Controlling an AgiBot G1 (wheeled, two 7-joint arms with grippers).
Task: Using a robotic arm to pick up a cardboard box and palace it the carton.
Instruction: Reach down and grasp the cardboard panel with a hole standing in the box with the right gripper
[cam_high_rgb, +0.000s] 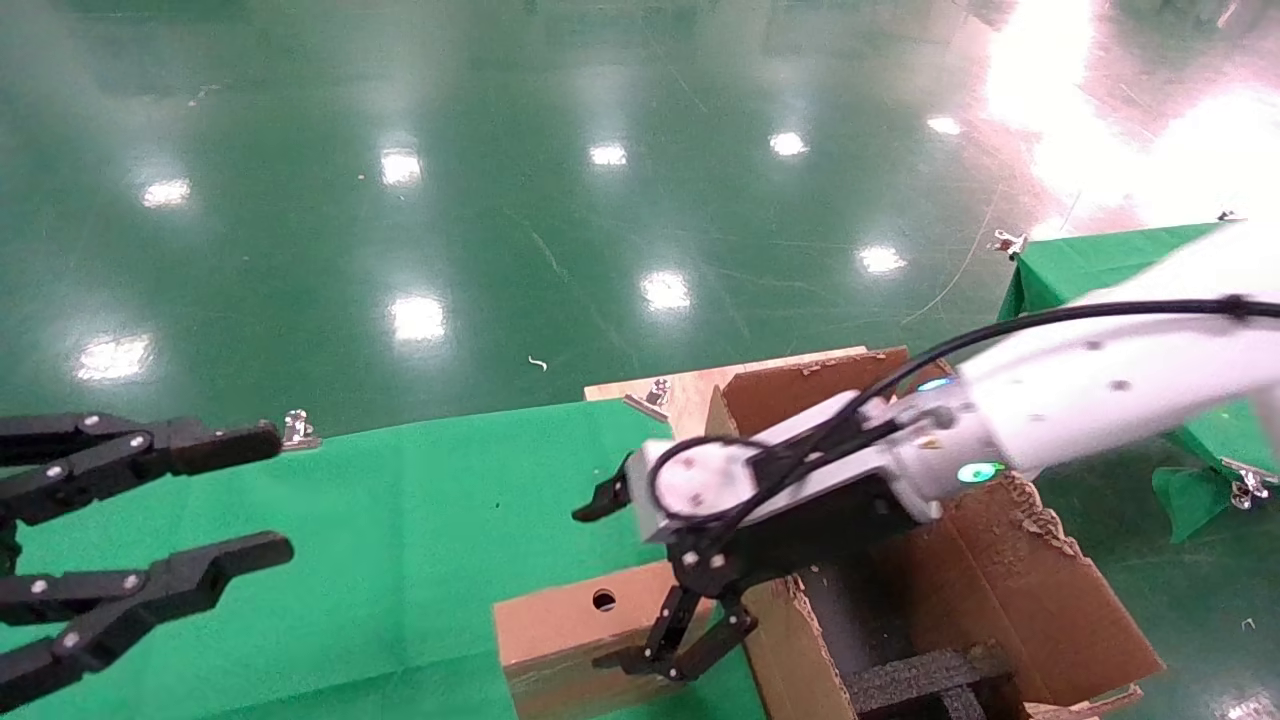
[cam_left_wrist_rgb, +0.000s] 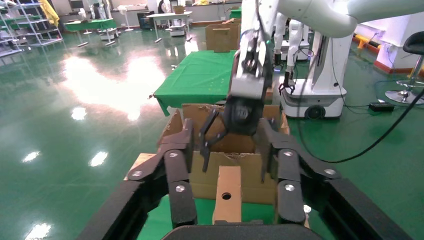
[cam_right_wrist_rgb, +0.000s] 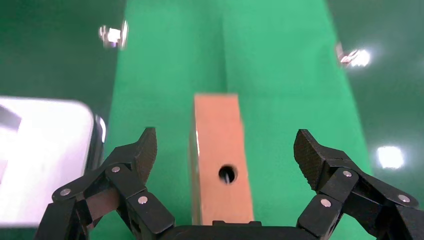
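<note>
Both fingers of your right gripper are spread apart above the cardboard box, which lies between them, untouched, beside the carton.

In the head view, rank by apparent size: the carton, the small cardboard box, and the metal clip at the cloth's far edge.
1. Carton, largest.
2. Cardboard box, smaller, though cut off by the frame and partly hidden by the right claw.
3. Metal clip, smallest; it lies farther away.
</note>
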